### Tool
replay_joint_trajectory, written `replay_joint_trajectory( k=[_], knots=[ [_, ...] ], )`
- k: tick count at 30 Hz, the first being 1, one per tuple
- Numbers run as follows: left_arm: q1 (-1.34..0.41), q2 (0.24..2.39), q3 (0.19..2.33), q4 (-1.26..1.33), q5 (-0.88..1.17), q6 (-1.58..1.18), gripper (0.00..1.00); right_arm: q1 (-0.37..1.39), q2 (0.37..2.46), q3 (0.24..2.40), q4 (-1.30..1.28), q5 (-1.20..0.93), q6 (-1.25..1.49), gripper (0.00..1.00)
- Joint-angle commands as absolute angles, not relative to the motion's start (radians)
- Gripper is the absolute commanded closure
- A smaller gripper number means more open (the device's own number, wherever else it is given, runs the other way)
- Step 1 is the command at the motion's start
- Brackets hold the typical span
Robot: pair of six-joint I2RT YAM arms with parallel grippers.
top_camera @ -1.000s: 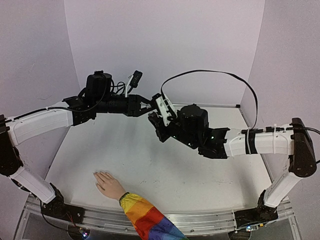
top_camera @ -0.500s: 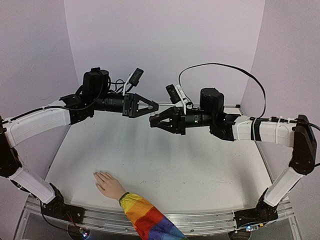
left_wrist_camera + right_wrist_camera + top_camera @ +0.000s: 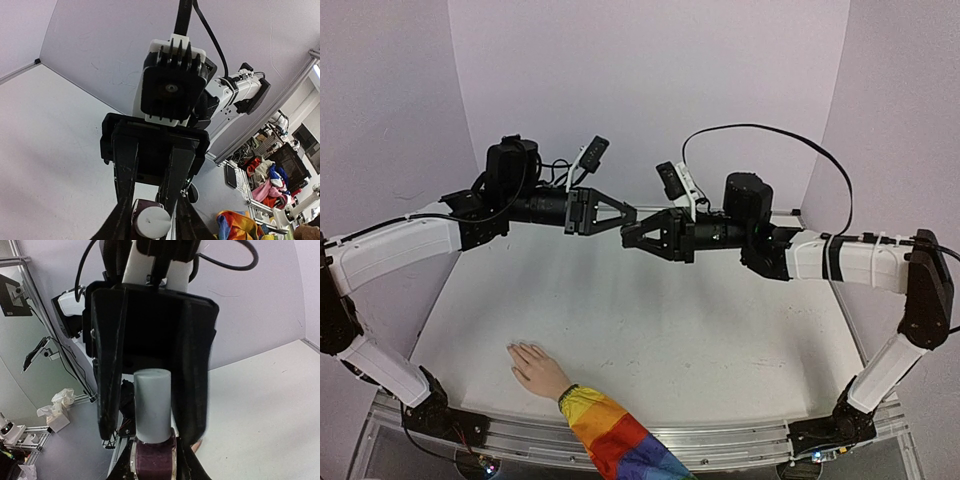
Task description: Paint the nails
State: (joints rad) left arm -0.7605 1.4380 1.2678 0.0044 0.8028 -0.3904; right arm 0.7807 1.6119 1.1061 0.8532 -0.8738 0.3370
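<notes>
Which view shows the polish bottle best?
Right wrist: the bottle and its whole cap show side-on, close up. Left wrist shows only the cap's end; the top view hides it where the left gripper and right gripper meet.

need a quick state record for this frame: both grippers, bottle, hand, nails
left gripper: in the air above the table, jaws either side of the cap; firm grip unclear
right gripper: in the air, facing the left one, shut on the bottle
bottle: dark, held between the two arms, cap on it
hand: flat on the table near the front edge, rainbow sleeve
nails: too small to tell whether painted
</notes>
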Motion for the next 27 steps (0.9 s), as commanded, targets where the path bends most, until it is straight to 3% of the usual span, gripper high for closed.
replay_joint_trajectory(
  k=[1,7,9,10,12,13,15,22,23,25,27],
  knots=[
    [-0.768,1.398,1.270,0.048,0.796,-0.368,0.77,0.769,1.578,1.118,0.945,-0.825,0.355,1.00],
    [-0.769,1.396,1.264,0.045,0.723,-0.375,0.86,0.777,1.555,1.120,0.822,-0.579,0.257,1.00],
    [-0.769,1.407,1.268,0.040,0.702,-0.380,0.90,0.853,1.528,1.133,0.707,-0.189,0.180,1.00],
    [-0.769,1.410,1.268,0.037,0.689,-0.382,0.92,0.927,1.513,1.125,0.682,0.162,0.126,1.00],
    [-0.769,1.418,1.270,0.034,0.662,-0.390,0.94,1.062,1.506,1.086,0.788,0.689,-0.032,1.00],
    [-0.769,1.425,1.273,0.034,0.653,-0.397,0.95,1.092,1.507,1.075,0.857,0.796,-0.116,1.00],
    [-0.769,1.440,1.283,0.031,0.648,-0.404,0.96,1.106,1.508,1.079,0.895,0.814,-0.138,1.00],
    [-0.769,1.457,1.309,0.019,0.663,-0.402,0.95,1.090,1.537,1.095,0.898,0.480,-0.138,1.00],
    [-0.768,1.457,1.310,0.017,0.671,-0.401,0.89,1.075,1.534,1.093,0.882,0.398,-0.123,1.00],
    [-0.769,1.453,1.309,0.017,0.690,-0.396,0.64,1.032,1.514,1.077,0.861,0.241,-0.075,1.00],
    [-0.766,1.439,1.302,0.018,0.701,-0.387,0.31,0.944,1.477,1.040,0.853,0.025,-0.015,1.00]
  ],
)
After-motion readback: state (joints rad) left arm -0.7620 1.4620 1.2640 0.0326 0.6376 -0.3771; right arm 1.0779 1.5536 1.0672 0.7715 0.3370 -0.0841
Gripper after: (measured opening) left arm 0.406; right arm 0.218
